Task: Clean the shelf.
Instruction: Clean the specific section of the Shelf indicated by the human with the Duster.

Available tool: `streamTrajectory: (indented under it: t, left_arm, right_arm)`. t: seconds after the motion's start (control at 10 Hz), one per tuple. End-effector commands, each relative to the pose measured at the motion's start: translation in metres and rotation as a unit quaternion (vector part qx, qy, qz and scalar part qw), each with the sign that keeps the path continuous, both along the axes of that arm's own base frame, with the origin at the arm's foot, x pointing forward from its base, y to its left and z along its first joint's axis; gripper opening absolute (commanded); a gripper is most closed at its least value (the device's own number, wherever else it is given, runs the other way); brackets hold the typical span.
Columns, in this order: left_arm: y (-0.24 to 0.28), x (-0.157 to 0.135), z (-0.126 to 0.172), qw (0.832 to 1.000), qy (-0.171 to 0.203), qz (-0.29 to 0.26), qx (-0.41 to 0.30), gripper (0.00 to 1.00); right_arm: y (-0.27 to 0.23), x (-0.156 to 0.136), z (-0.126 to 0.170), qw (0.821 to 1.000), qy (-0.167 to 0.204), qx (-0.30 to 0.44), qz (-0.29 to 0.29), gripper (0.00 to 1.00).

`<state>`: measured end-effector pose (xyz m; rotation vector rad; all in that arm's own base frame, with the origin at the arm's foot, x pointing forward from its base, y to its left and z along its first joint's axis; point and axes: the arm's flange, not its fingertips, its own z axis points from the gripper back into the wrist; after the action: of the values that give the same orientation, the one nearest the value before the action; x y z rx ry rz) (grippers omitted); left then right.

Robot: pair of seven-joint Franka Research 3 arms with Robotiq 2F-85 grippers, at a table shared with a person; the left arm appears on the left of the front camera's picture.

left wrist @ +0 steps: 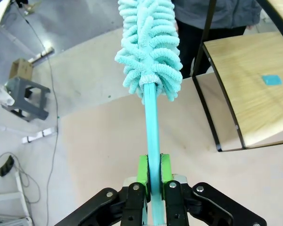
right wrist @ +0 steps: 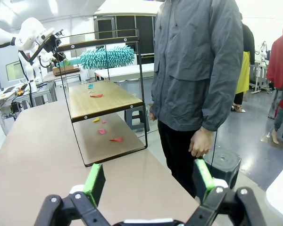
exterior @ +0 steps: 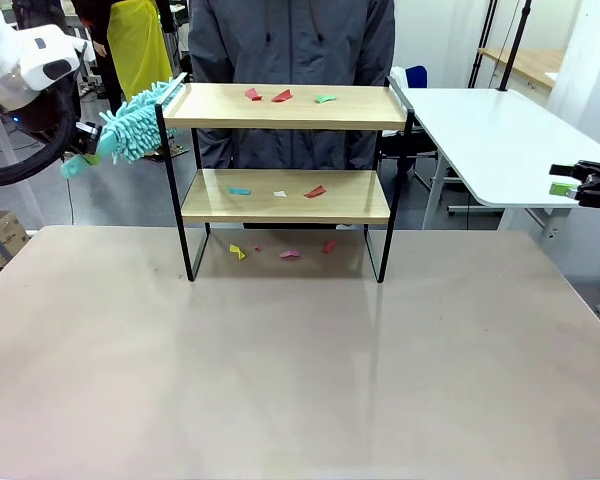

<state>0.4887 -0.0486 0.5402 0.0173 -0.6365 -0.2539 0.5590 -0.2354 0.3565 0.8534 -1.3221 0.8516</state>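
The shelf [exterior: 285, 108] stands at the table's far middle, two wooden boards in a black frame. Coloured paper scraps [exterior: 282, 96] lie on its top board, others [exterior: 315, 191] on the lower board, and several on the table beneath it. My left gripper [exterior: 88, 152] is up at the left, shut on the handle of a teal fluffy duster [exterior: 135, 125]. The duster's tip reaches the top board's left rail. In the left wrist view the gripper [left wrist: 152, 174] clamps the handle below the duster head [left wrist: 148, 47]. My right gripper [exterior: 565, 180] hovers open at the far right, holding nothing.
A person in a grey jacket [exterior: 290, 40] stands right behind the shelf, hands down. A second white table [exterior: 490, 130] sits at the back right. A cardboard box [exterior: 0, 235] lies on the floor at the left. The near tabletop [exterior: 300, 370] is bare.
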Motion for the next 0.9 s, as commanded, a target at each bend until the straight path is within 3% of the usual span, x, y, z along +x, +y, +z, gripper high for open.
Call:
streamTrajectory:
  t: [0.0, 0.3, 0.4, 0.7, 0.8]
  left_arm:
    - [0.034, -0.019, 0.025, 0.998, 0.010, -0.033, 0.053, 0.13]
    - [0.089, -0.063, 0.071, 0.984, 0.039, -0.119, 0.126, 0.13]
    - [0.104, -0.080, 0.084, 0.968, 0.057, -0.166, 0.177, 0.13]
    - [0.135, -0.119, 0.104, 0.902, 0.123, -0.293, 0.293, 0.13]
    - [0.139, -0.135, 0.109, 0.872, 0.142, -0.333, 0.331, 0.13]
  right_arm:
    - [0.003, -0.001, 0.005, 1.000, 0.006, -0.001, -0.002, 1.00]
    - [0.003, -0.001, 0.005, 1.000, 0.006, -0.001, -0.002, 1.00]
    - [0.003, -0.001, 0.005, 1.000, 0.006, -0.001, -0.002, 1.00]
    - [0.003, -0.001, 0.005, 1.000, 0.006, -0.001, -0.002, 1.00]
    - [0.003, -0.001, 0.005, 1.000, 0.006, -0.001, -0.002, 1.00]
